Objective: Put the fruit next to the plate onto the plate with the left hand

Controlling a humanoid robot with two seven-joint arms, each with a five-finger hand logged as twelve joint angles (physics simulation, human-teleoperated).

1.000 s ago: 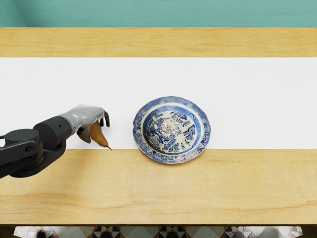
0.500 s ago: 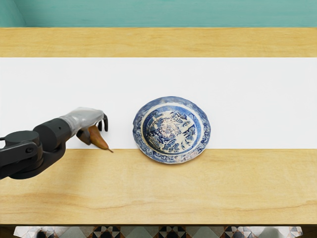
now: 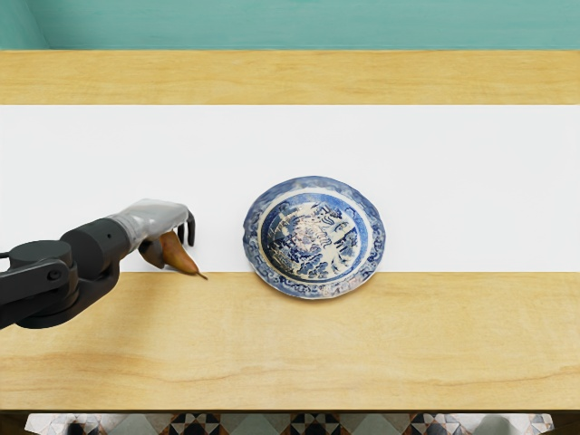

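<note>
The grey left hand [image 3: 163,223] has sunk lower, fingers seemingly curling onto the slim brown pointed fruit [image 3: 179,257], still unlifted beside the blue-patterned ceramic plate [image 3: 251,240].

The left hand [image 3: 168,227] was pale silvery grey with black fingertips [image 3: 192,225], and the arm [image 3: 54,281] behind it was matte black. Under the palm the fruit [image 3: 181,258] was rusty orange-brown, narrowing to a dark brown point. To the hand's right the plate [image 3: 314,236] was white with dense cobalt-blue figuring — a scrolled border round the rim, a busy blue scene in the well. The table [image 3: 290,344] was honey-coloured wood with faint grain; the runner [image 3: 290,145] beyond the fingers was plain white, the wall [image 3: 290,23] past it teal.
</note>
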